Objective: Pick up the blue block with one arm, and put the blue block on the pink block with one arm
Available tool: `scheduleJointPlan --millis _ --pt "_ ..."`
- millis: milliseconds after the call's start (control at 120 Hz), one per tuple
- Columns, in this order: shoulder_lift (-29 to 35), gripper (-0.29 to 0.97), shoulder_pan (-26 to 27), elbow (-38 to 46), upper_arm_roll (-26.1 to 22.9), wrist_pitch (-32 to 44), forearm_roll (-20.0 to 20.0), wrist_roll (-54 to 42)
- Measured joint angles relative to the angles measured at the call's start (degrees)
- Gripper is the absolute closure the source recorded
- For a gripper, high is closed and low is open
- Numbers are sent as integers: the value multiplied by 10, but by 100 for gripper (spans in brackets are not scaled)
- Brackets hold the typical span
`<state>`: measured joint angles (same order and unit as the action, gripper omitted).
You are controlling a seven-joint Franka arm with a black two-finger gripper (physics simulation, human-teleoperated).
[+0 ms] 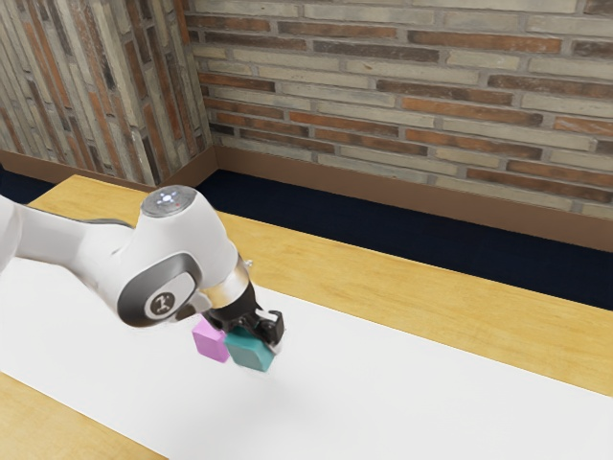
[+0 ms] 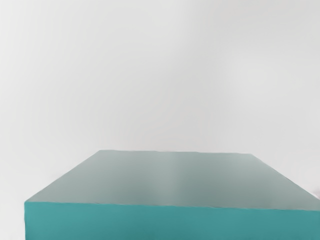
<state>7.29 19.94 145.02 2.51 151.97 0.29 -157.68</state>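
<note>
The blue block, teal in colour, is at the white mat's near left part, directly under my hand. My gripper comes down on it from above, with a black finger on each side, shut on it. The pink block stands right beside it toward the exterior view's left, touching or almost touching, partly hidden by my wrist. In the wrist view the blue block's top face lies close under the hand, with plain white mat beyond it.
A white mat covers the middle of the wooden table. The mat stretches bare toward the exterior view's right. Brick walls stand behind the table.
</note>
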Motion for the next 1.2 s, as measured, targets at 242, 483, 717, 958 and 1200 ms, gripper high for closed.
scheduleJointPlan --millis 242,483,717,958,1200 --pt "-40 41 -4 -91 109 -42 100 -14" --pt "-81 40 -56 -132 130 -114 80 -54" --pt "-117 38 -18 -159 132 -152 50 -84" --pt "-133 41 -4 -177 142 -164 20 -84" --pt "-135 41 -2 -174 142 -169 16 -84"
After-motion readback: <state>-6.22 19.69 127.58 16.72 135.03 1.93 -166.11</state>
